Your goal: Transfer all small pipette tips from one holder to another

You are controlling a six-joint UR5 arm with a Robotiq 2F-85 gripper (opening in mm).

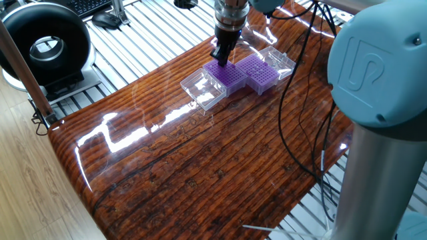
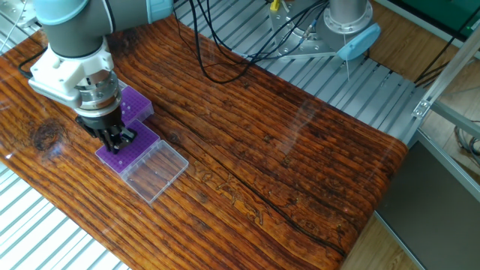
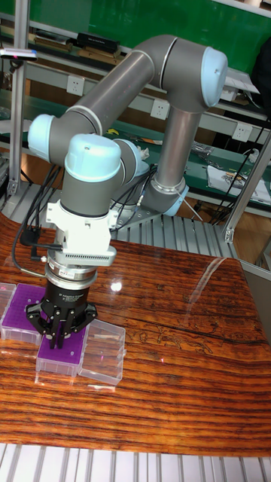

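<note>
one fixed view: the hand (image 1: 221, 57) is hanging right over the far end of the nearer purple rack (image 1: 225, 77), pointing straight down. can't tell from here whether it's clenched on anything, the fingertips are just a dark blob. the second purple rack (image 1: 257, 71) sits just to the right and slightly further back, touching the first. each one has its clear lid (image 1: 203, 90) flipped open and lying on the counter (image 1: 200, 160). the small pipette tips are too tiny to make out, so i honestly can't say which holes are filled.

the other fixed view: same deal from the opposite side. the hand (image 2: 118, 139) is low over the rack (image 2: 125, 152), fingers close together, maybe pinching a tip but i can't confirm it. the clear lid (image 2: 155, 169) looks empty. my worry: these racks are light and just sitting loose, so if a tip sticks in its hole the whole rack could lift or skid with it.

tall fixed view: the hand (image 3: 62, 338) is straight above the rack (image 3: 60, 354), fingers hanging down nearly onto the grid. the other rack (image 3: 16, 311) is off to the left. a slightly off-centre descent would likely jam a finger on the grid or knock neighbouring tips crooked.
</note>
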